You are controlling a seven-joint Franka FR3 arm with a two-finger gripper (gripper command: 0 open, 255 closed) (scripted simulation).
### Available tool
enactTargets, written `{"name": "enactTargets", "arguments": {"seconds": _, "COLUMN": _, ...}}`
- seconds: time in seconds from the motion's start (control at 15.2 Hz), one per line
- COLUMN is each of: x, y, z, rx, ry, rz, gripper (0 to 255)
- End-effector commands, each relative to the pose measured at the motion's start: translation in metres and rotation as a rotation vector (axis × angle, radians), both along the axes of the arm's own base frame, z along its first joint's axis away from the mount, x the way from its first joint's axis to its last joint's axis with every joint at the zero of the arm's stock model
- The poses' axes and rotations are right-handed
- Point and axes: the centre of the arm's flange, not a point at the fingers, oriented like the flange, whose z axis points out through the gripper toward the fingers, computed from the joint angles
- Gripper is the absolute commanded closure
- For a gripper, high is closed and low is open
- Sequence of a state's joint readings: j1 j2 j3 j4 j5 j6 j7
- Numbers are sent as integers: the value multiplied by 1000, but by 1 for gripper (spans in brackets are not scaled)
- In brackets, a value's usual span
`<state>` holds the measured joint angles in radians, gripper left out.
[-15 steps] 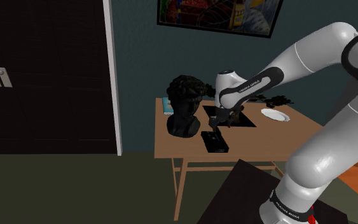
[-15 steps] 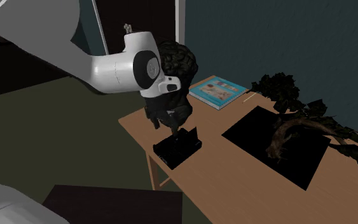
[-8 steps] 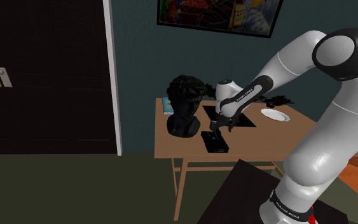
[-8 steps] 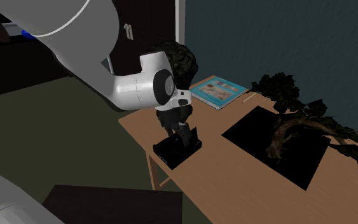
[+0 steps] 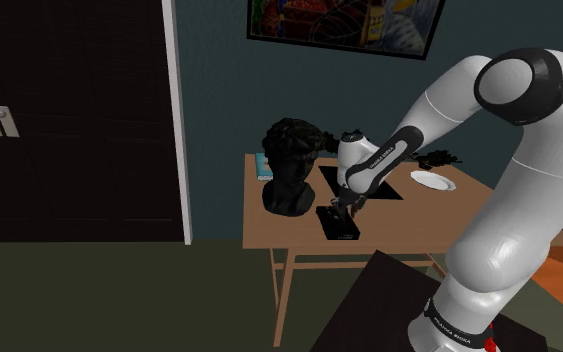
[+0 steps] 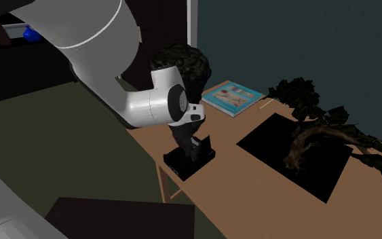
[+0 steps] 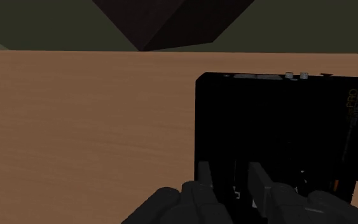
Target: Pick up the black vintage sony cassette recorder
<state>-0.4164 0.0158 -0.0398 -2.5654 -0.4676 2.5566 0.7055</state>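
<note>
The black cassette recorder [image 5: 337, 222] lies flat near the front edge of the wooden table [image 5: 399, 225], beside a black bust. In the second exterior view the recorder [image 6: 191, 159] has a small upright part at its far end. My gripper [image 5: 342, 206] is straight down on it, with the white forearm slanting in from the shoulder view's right. Seen from the other side, the gripper [image 6: 195, 146] reaches the recorder's top. In the wrist view the gripper [image 7: 233, 181] sits right at the near end of the recorder [image 7: 279, 127], black against black.
A black bust [image 5: 291, 165] stands close to the recorder on the shoulder view's left. Farther back lie a blue book [image 6: 232, 97], a black mat [image 6: 298, 159] with a dark branch [image 6: 311, 139], and a white plate [image 5: 432, 180]. The table edge runs just beside the recorder.
The arm has lowered the gripper from above the recorder down onto it, and the elbow has swung to the shoulder view's left. The recorder and the other things have not moved.
</note>
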Motion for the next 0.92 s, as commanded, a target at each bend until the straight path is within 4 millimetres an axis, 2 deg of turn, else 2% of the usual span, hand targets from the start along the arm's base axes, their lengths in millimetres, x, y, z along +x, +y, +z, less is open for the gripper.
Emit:
{"name": "enactTargets", "arguments": {"seconds": 0.0, "x": 0, "y": 0, "z": 0, "rx": 0, "ry": 0, "rz": 0, "gripper": 255}}
{"name": "enactTargets", "arguments": {"seconds": 0.46, "x": 0, "y": 0, "z": -1, "rx": 0, "ry": 0, "rz": 0, "gripper": 255}}
{"name": "enactTargets", "arguments": {"seconds": 0.86, "x": 0, "y": 0, "z": 31, "rx": 0, "ry": 0, "rz": 0, "gripper": 255}}
